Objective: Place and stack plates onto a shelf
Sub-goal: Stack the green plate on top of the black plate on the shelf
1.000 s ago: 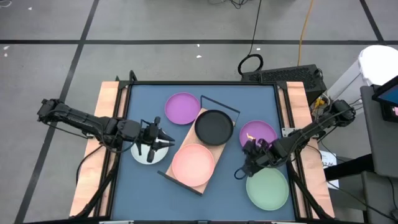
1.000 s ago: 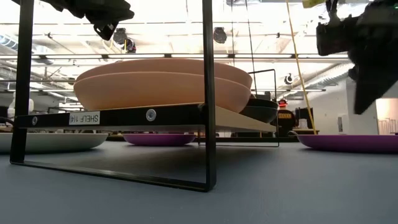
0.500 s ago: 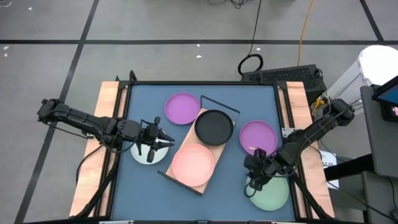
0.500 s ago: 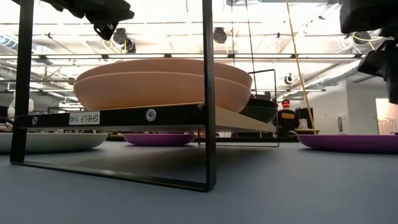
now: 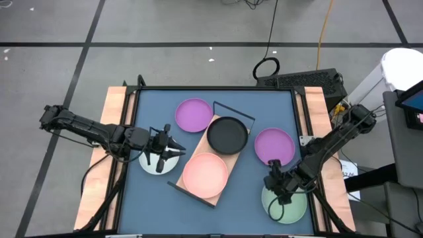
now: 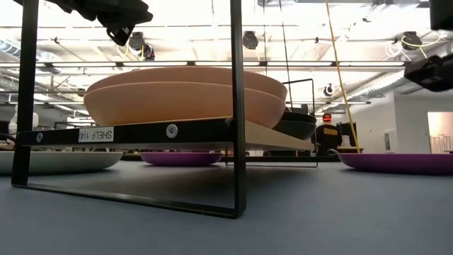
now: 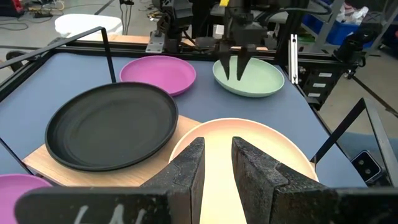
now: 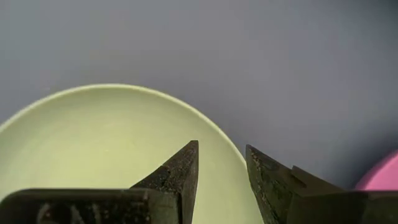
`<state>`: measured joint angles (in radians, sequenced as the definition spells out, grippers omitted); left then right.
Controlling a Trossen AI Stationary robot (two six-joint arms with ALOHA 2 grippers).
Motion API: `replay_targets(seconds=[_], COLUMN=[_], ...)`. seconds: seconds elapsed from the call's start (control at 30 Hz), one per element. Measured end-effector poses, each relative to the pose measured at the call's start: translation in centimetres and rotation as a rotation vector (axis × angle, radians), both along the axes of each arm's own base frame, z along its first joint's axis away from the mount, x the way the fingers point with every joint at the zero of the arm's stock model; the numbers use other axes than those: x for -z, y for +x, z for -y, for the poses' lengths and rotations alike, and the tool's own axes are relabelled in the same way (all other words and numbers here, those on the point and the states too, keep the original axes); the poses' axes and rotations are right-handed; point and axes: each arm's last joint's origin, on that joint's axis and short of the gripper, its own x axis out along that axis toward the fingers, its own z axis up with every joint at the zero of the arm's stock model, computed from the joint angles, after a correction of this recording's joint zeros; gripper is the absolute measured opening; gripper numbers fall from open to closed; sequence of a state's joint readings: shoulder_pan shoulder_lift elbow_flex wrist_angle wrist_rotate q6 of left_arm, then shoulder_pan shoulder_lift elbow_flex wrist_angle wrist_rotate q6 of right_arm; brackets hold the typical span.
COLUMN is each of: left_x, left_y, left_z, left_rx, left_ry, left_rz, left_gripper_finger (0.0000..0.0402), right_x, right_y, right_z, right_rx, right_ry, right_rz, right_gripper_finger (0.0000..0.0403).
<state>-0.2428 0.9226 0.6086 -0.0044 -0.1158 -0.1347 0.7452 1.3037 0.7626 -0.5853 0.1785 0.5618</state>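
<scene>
The shelf (image 5: 200, 141) stands aslant at mid-table. It bears a black plate (image 5: 227, 135) at its far end and pink plates (image 5: 205, 174) at its near end; the low view shows two pink plates (image 6: 184, 92) stacked. My left gripper (image 5: 177, 149) hovers open beside the pink plates, over a white-grey plate (image 5: 151, 165) on the table. My right gripper (image 5: 275, 210) hangs open, pointing down over the pale green plate (image 5: 291, 203) near its rim (image 8: 205, 118). Two purple plates (image 5: 193, 114) (image 5: 274, 145) lie on the table.
Wooden side rails (image 5: 114, 132) (image 5: 316, 106) border the blue tabletop. The shelf's black wire frame (image 6: 237, 106) rises above its board. Open tabletop (image 5: 238, 205) lies between the shelf's near end and the green plate.
My right gripper has moved from beside the right-hand purple plate toward the table's near edge, and now stands over the green plate. Its wrist has rolled on the way. No plate has moved.
</scene>
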Motion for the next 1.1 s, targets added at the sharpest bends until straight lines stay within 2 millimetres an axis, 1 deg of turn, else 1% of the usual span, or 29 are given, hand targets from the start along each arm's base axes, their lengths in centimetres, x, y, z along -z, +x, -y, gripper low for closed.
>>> replay_targets(seconds=[0.27,0.43,0.57,0.77,0.8,1.0,1.1], left_x=[0.0,0.0,0.0,0.0,0.0,0.0,0.0], left_y=[0.0,0.0,0.0,0.0,0.0,0.0,0.0], left_z=[0.0,0.0,0.0,-0.1,-0.1,-0.1,-0.1], left_rx=[0.0,0.006,-0.007,-0.013,-0.013,-0.014,-0.016], left_ry=[0.0,0.022,0.03,0.032,0.033,0.032,0.027], left_rz=[0.0,0.003,0.004,0.005,0.005,0.005,0.005], left_gripper_finger=[0.0086,0.0086,0.0086,0.0086,0.0086,0.0086,0.0086], right_x=[2.3,3.2,3.5,3.5,3.5,3.4,3.0], right_y=[-1.1,-1.2,-1.3,-1.3,-1.2,-1.1,-0.9], right_z=[1.0,1.1,1.0,0.9,0.9,0.8,0.7], right_rx=[-0.01,-0.01,-0.002,0.059,0.067,0.09,0.14], right_ry=[-0.045,-0.014,0.033,0.08,0.087,0.117,0.164], right_rz=[-0.042,-0.023,-0.029,-0.037,-0.035,-0.022,0.003], right_gripper_finger=[0.0122,0.0119,0.0091,0.0017,0.001,0.0006,0.0003])
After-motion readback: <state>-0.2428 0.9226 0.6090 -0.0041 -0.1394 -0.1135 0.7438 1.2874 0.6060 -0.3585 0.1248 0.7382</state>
